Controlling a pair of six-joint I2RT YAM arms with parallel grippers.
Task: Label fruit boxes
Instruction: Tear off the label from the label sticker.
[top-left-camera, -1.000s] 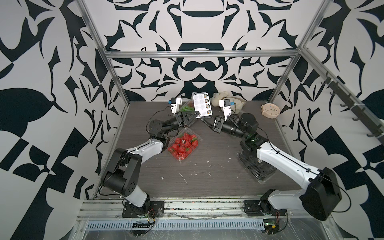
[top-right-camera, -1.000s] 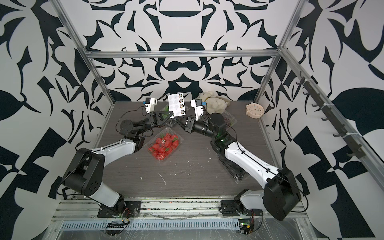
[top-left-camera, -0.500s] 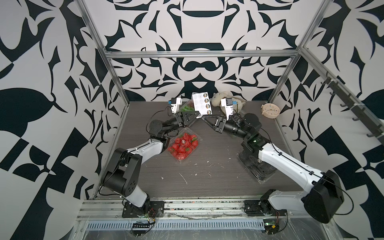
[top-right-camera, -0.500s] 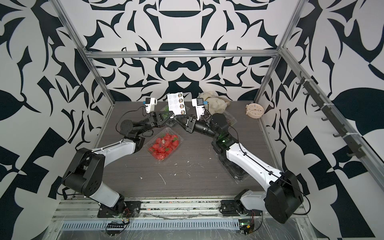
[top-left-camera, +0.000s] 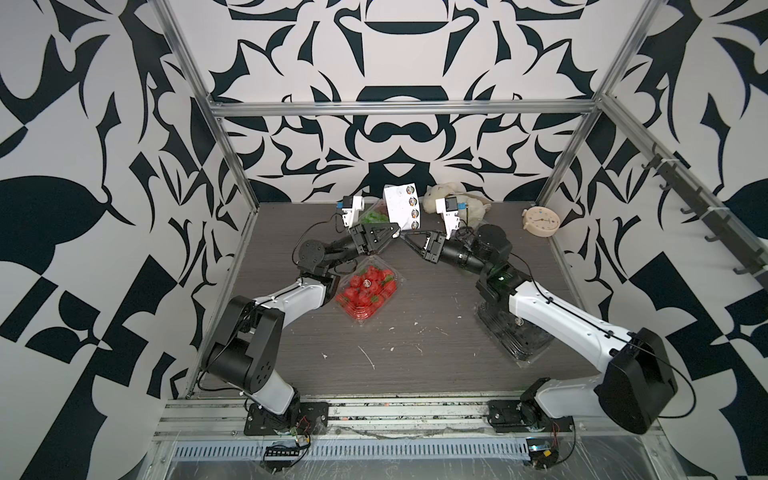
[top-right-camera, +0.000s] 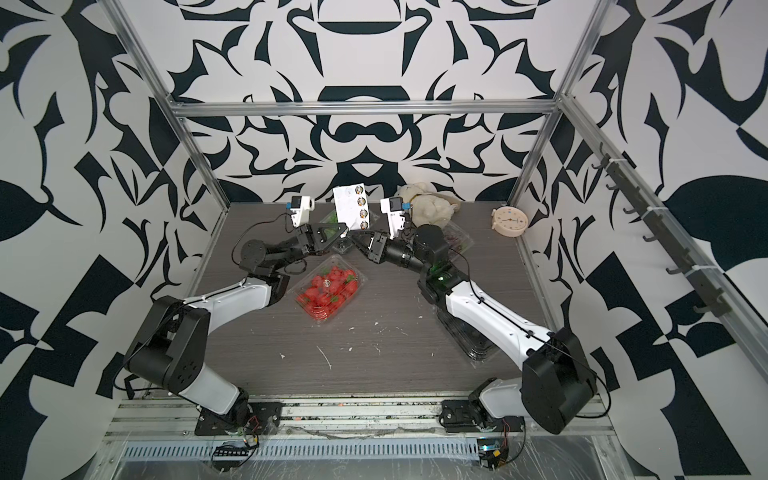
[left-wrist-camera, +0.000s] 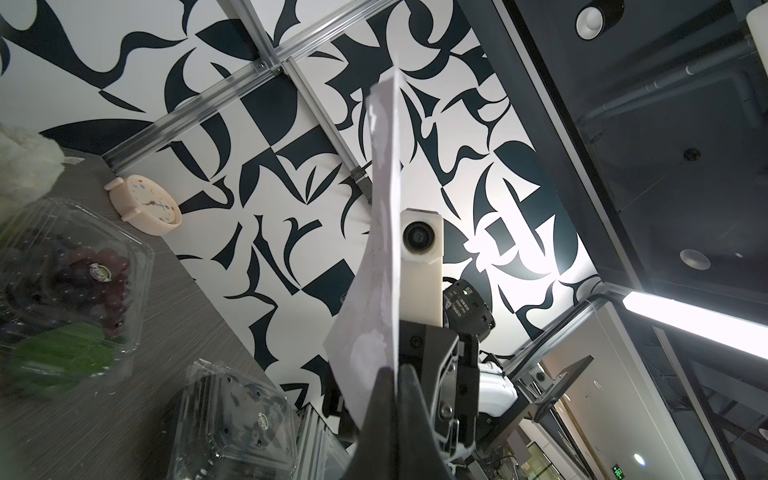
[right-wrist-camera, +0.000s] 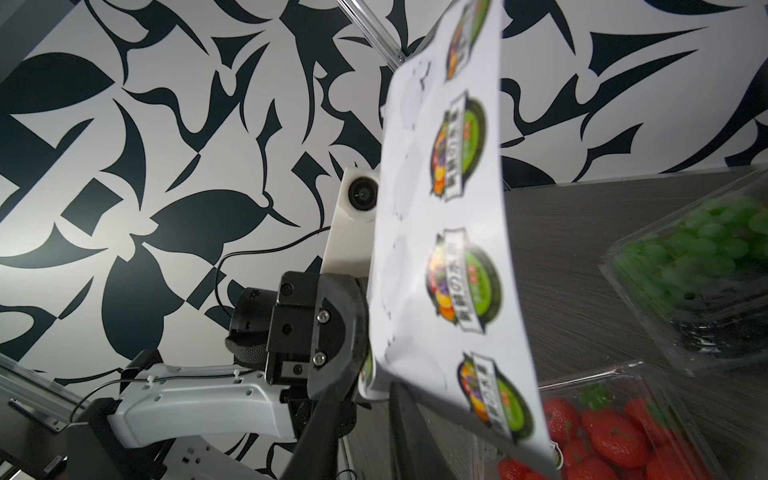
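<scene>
The left gripper (top-left-camera: 396, 233) is pinching the lower corner of the sticker sheet (top-left-camera: 401, 205). Its fingers (left-wrist-camera: 380, 428) are pressing flat together on the paper and holding it upright above the table (top-left-camera: 415, 365). The right gripper (top-left-camera: 408, 238) is facing it tip to tip. Its fingers (right-wrist-camera: 409, 432) are standing slightly parted, with the sheet's bottom edge sitting just at the gap; I cannot tell whether they are touching the paper.

Taking the meeting fingertips as the dial's centre in a top view, the strawberry box (top-left-camera: 368, 293) is lying on the table at 7 o'clock, near them. The green grape box (top-left-camera: 371, 217) is sitting at 10 o'clock, partly behind the sheet. The mixed grape box (top-right-camera: 456, 242) is resting at 3 o'clock. The avocado box (top-left-camera: 509, 343) is lying between 4 and 5 o'clock, well apart, under the right arm. All four boxes are lying clear of both grippers.
</scene>
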